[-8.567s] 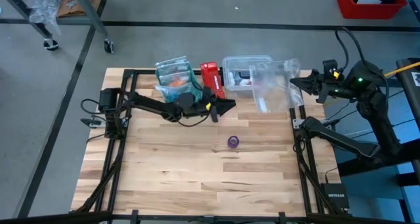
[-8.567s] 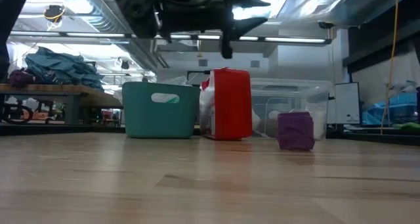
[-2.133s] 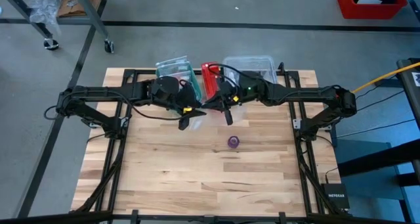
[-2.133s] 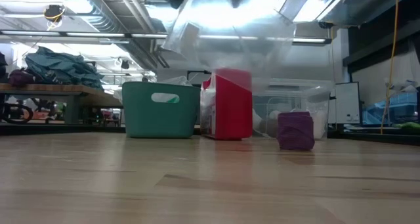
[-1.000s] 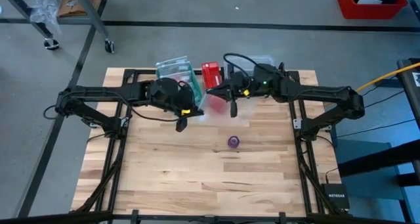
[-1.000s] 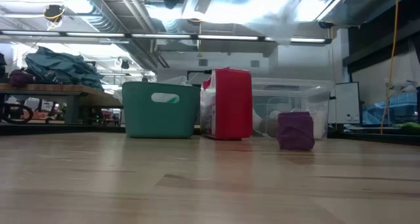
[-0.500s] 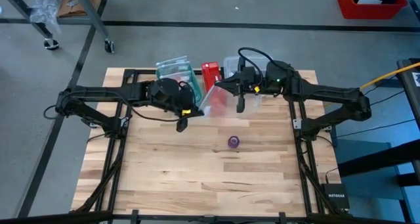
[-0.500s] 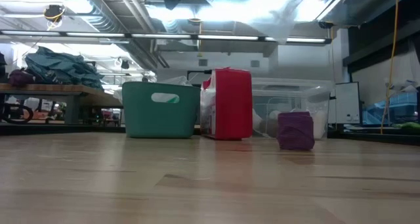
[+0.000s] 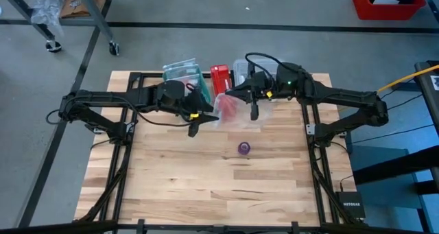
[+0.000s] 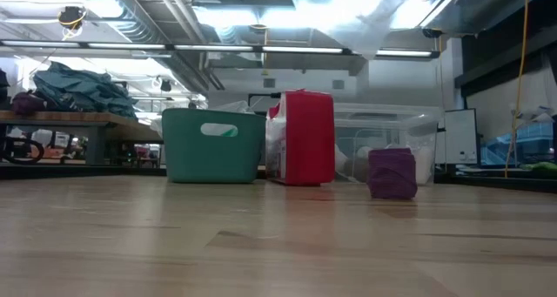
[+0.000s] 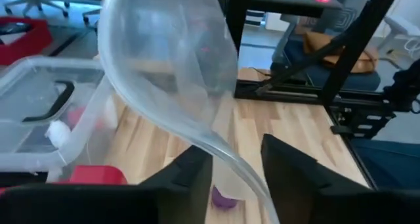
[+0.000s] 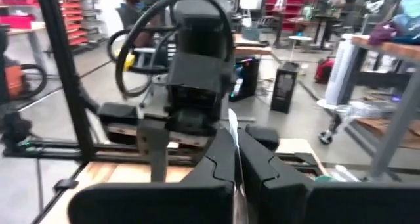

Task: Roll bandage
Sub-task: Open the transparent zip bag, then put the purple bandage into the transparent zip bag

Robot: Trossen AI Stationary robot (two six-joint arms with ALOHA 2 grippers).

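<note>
Teal bin (image 10: 213, 145): behind the left gripper (image 9: 194, 127), contents unclear. Red box (image 9: 220, 77): upright beside it. Clear tub (image 10: 383, 145): beside the box, white items inside. Clear plastic bag (image 9: 236, 110): hangs between both grippers. Left gripper: jaws parted, bag film passing between them. Right gripper (image 9: 253, 112): jaws closed, pinching the bag's edge. Bandage (image 9: 243, 147): purple coil on the table, in front of both grippers.

A teal plastic bin (image 10: 213, 145) is set beside a red box (image 10: 305, 138). A clear plastic container (image 10: 383, 133) is placed to the right of them on the wooden table (image 9: 206, 179).
</note>
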